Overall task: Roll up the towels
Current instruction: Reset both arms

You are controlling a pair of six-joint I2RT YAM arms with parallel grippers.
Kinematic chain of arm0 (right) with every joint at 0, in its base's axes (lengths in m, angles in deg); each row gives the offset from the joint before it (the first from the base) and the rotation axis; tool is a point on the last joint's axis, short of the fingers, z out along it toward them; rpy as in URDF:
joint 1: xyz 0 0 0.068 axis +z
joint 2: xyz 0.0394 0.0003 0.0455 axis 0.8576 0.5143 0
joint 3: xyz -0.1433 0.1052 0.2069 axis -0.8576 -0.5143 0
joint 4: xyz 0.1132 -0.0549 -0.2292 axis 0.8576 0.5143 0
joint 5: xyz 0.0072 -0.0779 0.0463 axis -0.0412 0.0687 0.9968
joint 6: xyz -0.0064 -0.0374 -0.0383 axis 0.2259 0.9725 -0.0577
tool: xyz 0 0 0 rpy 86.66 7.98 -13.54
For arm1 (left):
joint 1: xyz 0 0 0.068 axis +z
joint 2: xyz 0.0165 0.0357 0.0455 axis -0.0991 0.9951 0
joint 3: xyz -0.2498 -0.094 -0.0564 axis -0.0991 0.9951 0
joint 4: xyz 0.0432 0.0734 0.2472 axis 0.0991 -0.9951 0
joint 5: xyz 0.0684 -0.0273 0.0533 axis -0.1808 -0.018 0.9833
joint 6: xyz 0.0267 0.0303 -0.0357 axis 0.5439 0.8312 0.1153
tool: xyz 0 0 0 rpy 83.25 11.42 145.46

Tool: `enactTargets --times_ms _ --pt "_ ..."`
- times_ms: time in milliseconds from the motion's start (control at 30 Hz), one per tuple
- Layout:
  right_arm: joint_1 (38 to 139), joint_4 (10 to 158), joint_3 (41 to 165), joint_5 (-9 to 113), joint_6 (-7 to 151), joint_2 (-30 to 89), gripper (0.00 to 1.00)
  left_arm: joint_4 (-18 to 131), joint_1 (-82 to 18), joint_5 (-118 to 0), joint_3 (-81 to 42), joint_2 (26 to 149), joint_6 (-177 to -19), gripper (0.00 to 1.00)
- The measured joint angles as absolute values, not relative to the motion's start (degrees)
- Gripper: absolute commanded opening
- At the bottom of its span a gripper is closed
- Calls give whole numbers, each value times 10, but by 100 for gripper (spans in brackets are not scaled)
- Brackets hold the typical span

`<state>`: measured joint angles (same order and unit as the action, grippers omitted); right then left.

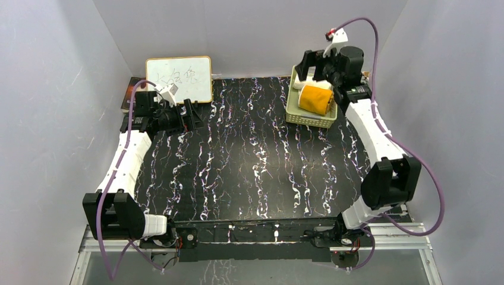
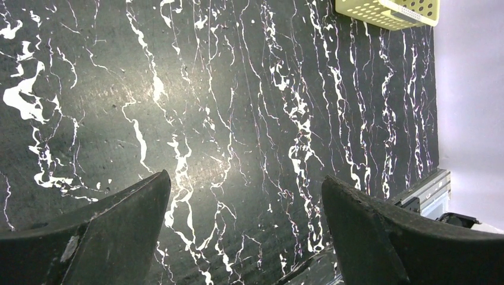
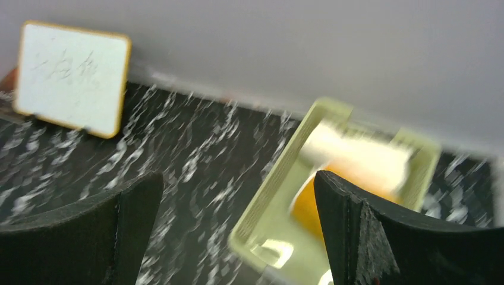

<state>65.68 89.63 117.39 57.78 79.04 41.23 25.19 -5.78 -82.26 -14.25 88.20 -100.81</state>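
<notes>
The black fingers of my left end effector [image 2: 246, 178] fill the bottom of the left wrist view, spread wide apart with nothing between them, above the black, white-veined marble-patterned tabletop [image 2: 226, 89]. My right end effector [image 3: 239, 175] is equally wide open and empty. It hangs over the far right corner of the tabletop, just above the pale yellow-green perforated plastic basket [image 1: 309, 119]. Both of the task's towels lie inside that basket. The orange-yellow cloth towel [image 1: 315, 100] sits as a compact bundle toward the near side. The cream-white terry towel [image 1: 319, 85] lies just behind it, the two touching. The right wrist view is blurred, but it shows the cream cloth above the orange one inside the basket walls. A wood-framed white board with dark handwriting [image 1: 178, 79] leans against the back wall at the far left, just behind my left end effector. My two arms are well apart, one at each far corner.
</notes>
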Motion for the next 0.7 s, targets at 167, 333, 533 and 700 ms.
enactTargets --times_ms 167,333,533,700 --pt "658 977 1018 591 646 308 98 259 -58 -816 -141 866 -1008 98" --pt "668 1053 874 533 555 166 98 284 -58 -804 -110 826 -1008 98" --pt "692 1057 866 429 515 29 98 339 -58 -767 -44 744 -1010 98" --pt "695 1041 865 403 508 -3 98 371 -58 -731 -22 670 -1010 98"
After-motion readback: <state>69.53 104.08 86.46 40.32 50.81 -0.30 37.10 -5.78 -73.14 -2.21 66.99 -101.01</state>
